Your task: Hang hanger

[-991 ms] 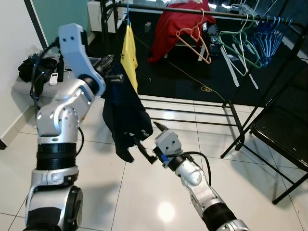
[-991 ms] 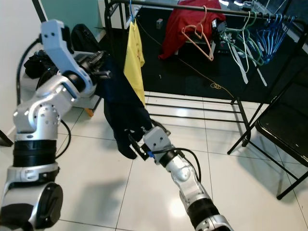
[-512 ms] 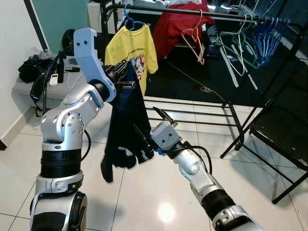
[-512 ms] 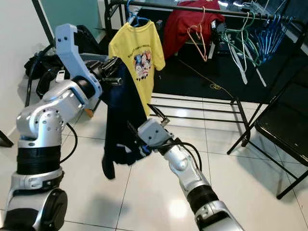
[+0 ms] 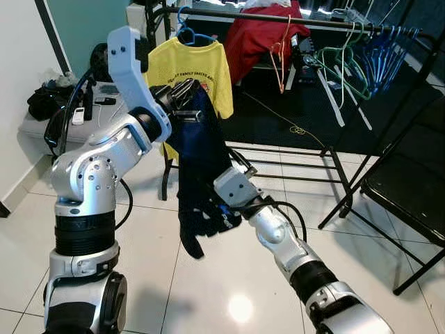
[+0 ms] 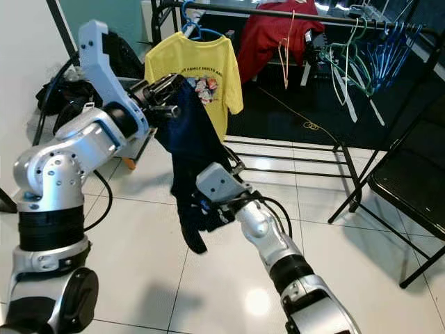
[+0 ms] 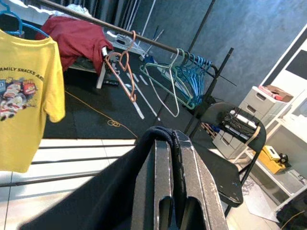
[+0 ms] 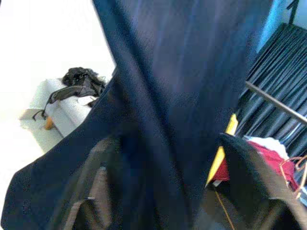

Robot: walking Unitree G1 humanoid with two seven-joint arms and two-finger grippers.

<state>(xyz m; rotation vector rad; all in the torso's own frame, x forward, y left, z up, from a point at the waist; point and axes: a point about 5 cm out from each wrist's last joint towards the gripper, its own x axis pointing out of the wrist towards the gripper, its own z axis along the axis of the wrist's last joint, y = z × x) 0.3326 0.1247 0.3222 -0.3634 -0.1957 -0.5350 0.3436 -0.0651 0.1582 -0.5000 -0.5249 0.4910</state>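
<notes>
1. Left eye view: the left pincer (image 5: 186, 97) is raised at chest height in front of the clothes rail (image 5: 278, 17), its fingers closed on the top fold of a dark navy garment (image 5: 201, 167), which hangs down from it toward the tiled floor (image 5: 153, 278). No hanger can be made out inside the garment. The right pincer (image 5: 221, 209) is pushed into the garment's lower part, and one fingertip shows past the cloth's edge.
2. Right eye view: behind the navy garment a yellow T-shirt (image 6: 208, 69) hangs on a blue hanger (image 6: 191, 17) from the rail. A red garment lies draped behind the rail; further along the rail hang an orange hanger (image 6: 286, 42), green hangers (image 6: 344, 69) and a bunch of blue hangers (image 6: 393, 42). A black folding chair (image 6: 410, 195) stands at the robot's right; black bags (image 6: 59, 94) lie on a low surface at its left.
3. Left wrist view: the two left fingers (image 7: 163, 182) lie closed together, with a rolled edge of the navy cloth pinched between them at the tip.
4. Right wrist view: the right fingers (image 8: 249, 167) stand wide apart, and a band of navy cloth runs down between them. Whether they press the cloth cannot be told.
</notes>
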